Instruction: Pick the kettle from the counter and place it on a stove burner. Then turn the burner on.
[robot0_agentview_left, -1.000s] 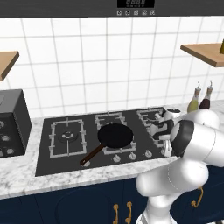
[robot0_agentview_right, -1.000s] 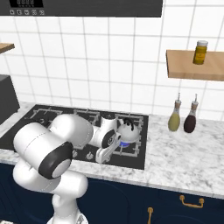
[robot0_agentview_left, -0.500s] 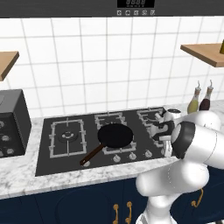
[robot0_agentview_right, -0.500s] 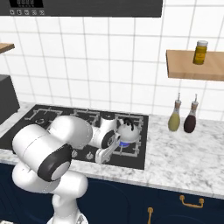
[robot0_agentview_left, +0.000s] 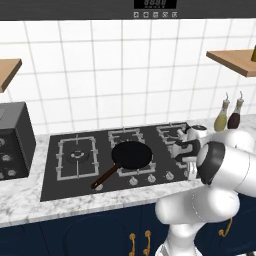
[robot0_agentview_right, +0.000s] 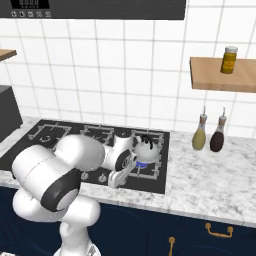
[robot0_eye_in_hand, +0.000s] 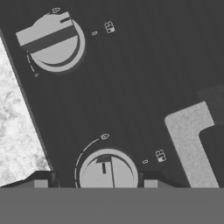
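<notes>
Now the kettle (robot0_agentview_right: 145, 147) sits on the stove's (robot0_agentview_left: 75, 175) right burner, blue flame under it. My gripper (robot0_eye_in_hand: 92, 183) is spread around a knob (robot0_eye_in_hand: 108, 171); I should squeeze evenly, then turn slowly.

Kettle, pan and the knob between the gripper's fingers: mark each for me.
kettle (robot0_agentview_right: 145, 147), right base view, on its rounded body.
pan (robot0_agentview_left: 131, 154), left base view, middle of its dark bowl.
knob (robot0_eye_in_hand: 108, 171), hand view, on its round face.

Kettle (robot0_agentview_right: 145, 146) on stove (robot0_agentview_right: 60, 134) right burner, pan (robot0_agentview_left: 131, 155) centre, bottles (robot0_agentview_right: 210, 134) right
</notes>
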